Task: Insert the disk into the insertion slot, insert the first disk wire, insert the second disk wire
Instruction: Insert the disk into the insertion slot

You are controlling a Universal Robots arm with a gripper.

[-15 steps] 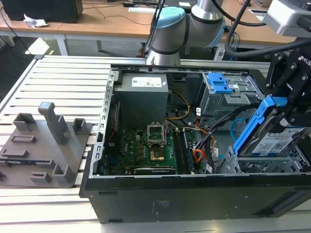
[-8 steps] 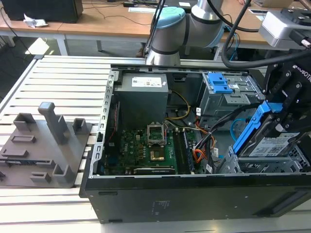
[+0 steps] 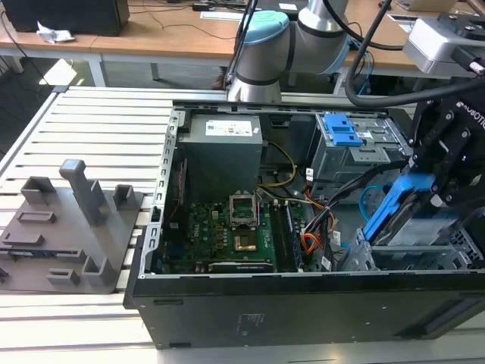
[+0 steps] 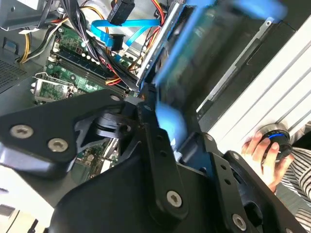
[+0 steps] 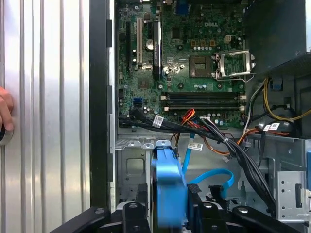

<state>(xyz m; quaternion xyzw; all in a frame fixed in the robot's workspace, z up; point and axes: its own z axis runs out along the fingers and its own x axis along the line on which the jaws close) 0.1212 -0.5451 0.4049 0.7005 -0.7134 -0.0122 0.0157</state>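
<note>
The disk, grey metal in a bright blue carrier, is tilted over the case's corner at the exterior view's right. My gripper has let go of it. Just below it sits the insertion slot, a grey sheet-metal cage. In both wrist views the blue carrier runs between my black fingers. The first disk wire, orange, red and black, lies loose beside the motherboard. The second disk wire, a light-blue loop, lies loose beside the cage.
The open computer case lies on a slatted metal table. A taller cage with a blue latch stands behind the slot. Black cable bundles cross near the cage. A person's hand rests on a knob beside the case.
</note>
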